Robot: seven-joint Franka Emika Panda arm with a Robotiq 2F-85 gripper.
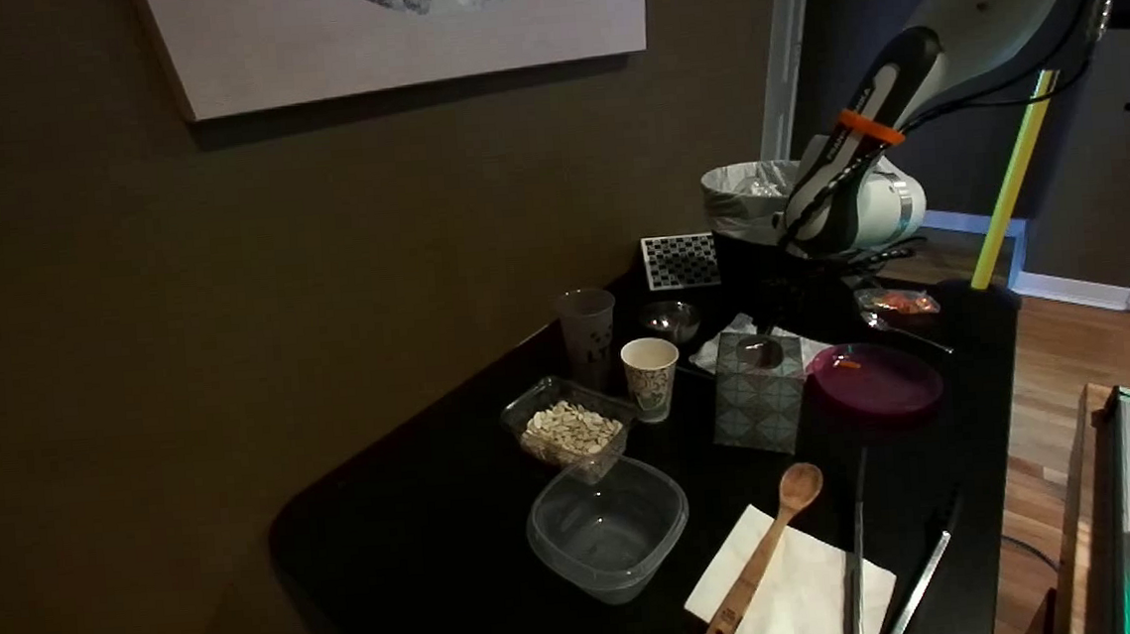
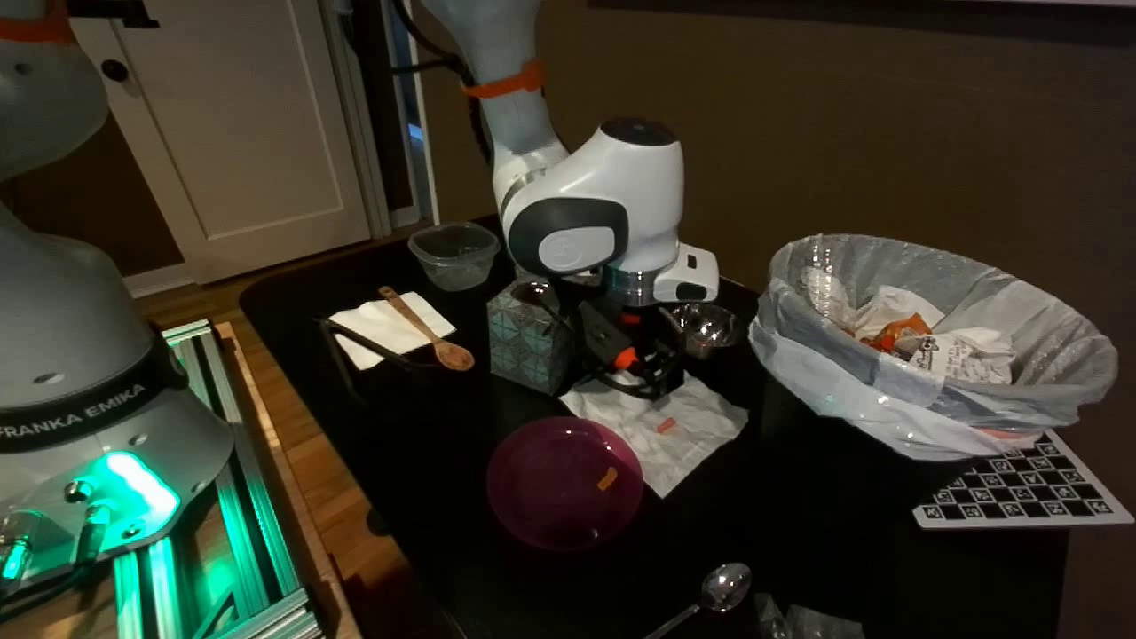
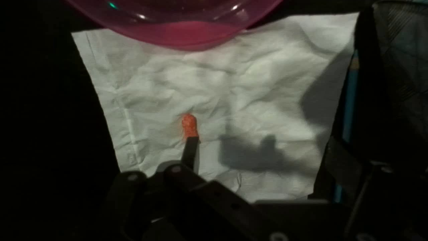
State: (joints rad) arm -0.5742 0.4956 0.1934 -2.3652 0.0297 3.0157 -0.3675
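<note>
My gripper (image 3: 267, 147) is open, with its fingers wide apart and nothing between them. It is over a crumpled white napkin (image 3: 267, 100). A small orange piece (image 3: 189, 124) lies on the napkin; the left finger's tip overlaps its near end in the wrist view, and I cannot tell whether they touch. In an exterior view the gripper (image 2: 630, 355) hangs beside the patterned tissue box (image 2: 528, 346), with the orange piece (image 2: 666, 426) on the napkin in front. A magenta plate (image 2: 541, 497) beside the napkin holds another orange piece (image 2: 607, 479). A blue pencil (image 3: 350, 100) lies along the napkin's edge.
A lined trash bin (image 2: 834, 399) and a metal bowl (image 2: 706, 330) stand near the gripper. A metal spoon (image 2: 726, 587) lies past the plate. Paper cup (image 1: 651, 379), oats container (image 1: 573, 431), clear tub (image 1: 608, 533), wooden spoon (image 1: 763, 557) and tongs (image 1: 917, 586) are on the table.
</note>
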